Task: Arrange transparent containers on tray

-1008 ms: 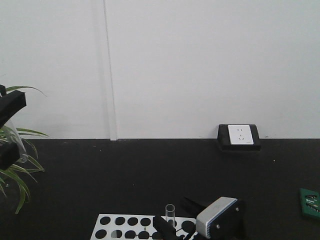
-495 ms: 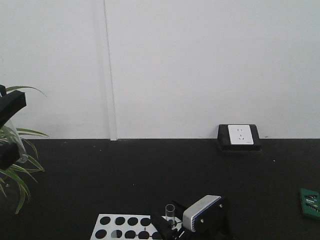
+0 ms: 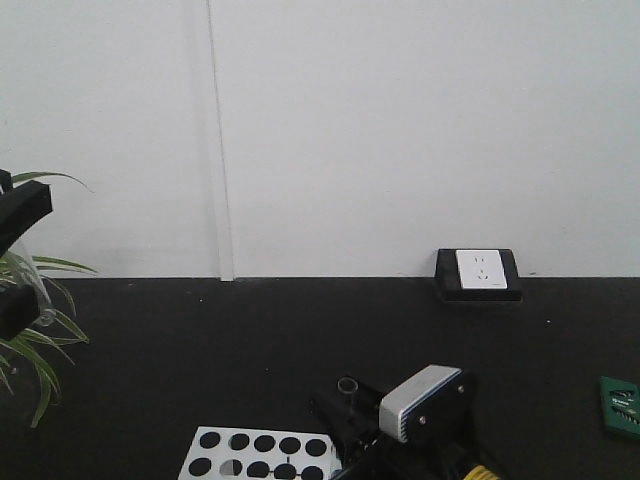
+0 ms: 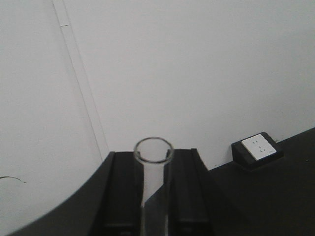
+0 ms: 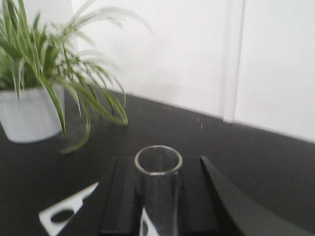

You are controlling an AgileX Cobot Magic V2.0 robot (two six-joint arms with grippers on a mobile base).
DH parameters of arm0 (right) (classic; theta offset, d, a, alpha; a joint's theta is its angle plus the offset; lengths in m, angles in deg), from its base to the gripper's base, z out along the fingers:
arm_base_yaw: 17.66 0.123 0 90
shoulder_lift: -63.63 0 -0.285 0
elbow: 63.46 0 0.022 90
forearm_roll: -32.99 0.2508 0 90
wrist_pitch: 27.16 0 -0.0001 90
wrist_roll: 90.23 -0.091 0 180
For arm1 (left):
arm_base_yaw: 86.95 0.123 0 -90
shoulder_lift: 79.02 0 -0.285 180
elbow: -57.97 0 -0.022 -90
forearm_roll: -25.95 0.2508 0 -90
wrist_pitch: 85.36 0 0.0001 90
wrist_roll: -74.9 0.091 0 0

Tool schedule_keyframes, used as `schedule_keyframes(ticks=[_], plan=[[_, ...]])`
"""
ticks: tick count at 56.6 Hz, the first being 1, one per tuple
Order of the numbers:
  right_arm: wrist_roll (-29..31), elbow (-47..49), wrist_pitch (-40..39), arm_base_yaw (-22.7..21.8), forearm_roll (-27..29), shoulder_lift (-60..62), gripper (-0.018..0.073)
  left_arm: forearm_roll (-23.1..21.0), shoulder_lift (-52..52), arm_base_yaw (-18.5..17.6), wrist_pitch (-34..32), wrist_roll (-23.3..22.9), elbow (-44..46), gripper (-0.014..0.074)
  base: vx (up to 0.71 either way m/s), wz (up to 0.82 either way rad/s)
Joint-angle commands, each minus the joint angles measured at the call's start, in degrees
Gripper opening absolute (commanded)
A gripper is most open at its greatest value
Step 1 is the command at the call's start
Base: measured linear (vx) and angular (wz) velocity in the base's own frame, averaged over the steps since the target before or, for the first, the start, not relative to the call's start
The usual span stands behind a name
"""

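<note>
Right wrist-mounted view first: the right tool (image 5: pixel 158 167) is clamped on a test tube (image 5: pixel 158 196). Its two dark fingers (image 5: pixel 120 196) lie flat along the glass on either side, and the open rim sits up at the fingertips. Just below and to the left is a corner of the white rack (image 5: pixel 86 194). The tube's foot is hidden, so I cannot tell whether it has cleared the holes.

The left tool (image 4: pixel 153 157) is likewise closed around a second test tube (image 4: pixel 153 196) and held high against the wall, well apart from the other arm. Further out are a potted plant (image 5: pixel 27 115) on the black tabletop (image 3: pixel 300 340) and a wall socket (image 3: pixel 478 270) at the back edge. I can't see the yellow tray from any angle.

To my eye these tubes weigh next to nothing, and they are stiff, slick and thin-walled. A hard squeeze could crack one, and a loose one would let it slide straight down through the fingers. Holding along the straight body, as both tools do, looks right, rather than pinching the rim. Being round, they will roll once laid down, so each wants setting low and gently.
</note>
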State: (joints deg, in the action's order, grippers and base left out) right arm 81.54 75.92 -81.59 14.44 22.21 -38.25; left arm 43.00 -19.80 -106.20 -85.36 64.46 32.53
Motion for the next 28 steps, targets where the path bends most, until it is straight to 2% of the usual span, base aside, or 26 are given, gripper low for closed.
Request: schedule_keyframes(ticks=[1,9,14,23,28], plan=[[0.00,1.46,-0.82,-0.04,0.05,7.68,-0.0010,-0.59,-0.69,-0.28,-3.13,-0.08,1.92,0.0000,0.00,0.00],[0.00,1.50,8.67,-0.04,0.40,18.17,-0.0009,-0.59,-0.69,-0.28,-1.20,-0.08,1.92,0.0000,0.00,0.00],[0.00,2.94,18.37,-0.04,0.46,24.95,-0.0009,-0.59,-0.69,-0.28,0.87,-0.08,1.92,0.0000,0.00,0.00],[0.00,7.53,40.28,-0.04,0.46,35.80,-0.0009,-1.37,-0.69,-0.28,6.46,-0.74,1.92,0.0000,0.00,0.00],[0.00,9.91,49.84,-0.04,0.46,40.33,-0.0009,-3.64,-0.69,-0.33,10.50,-0.73,1.92,0.0000,0.00,0.00]])
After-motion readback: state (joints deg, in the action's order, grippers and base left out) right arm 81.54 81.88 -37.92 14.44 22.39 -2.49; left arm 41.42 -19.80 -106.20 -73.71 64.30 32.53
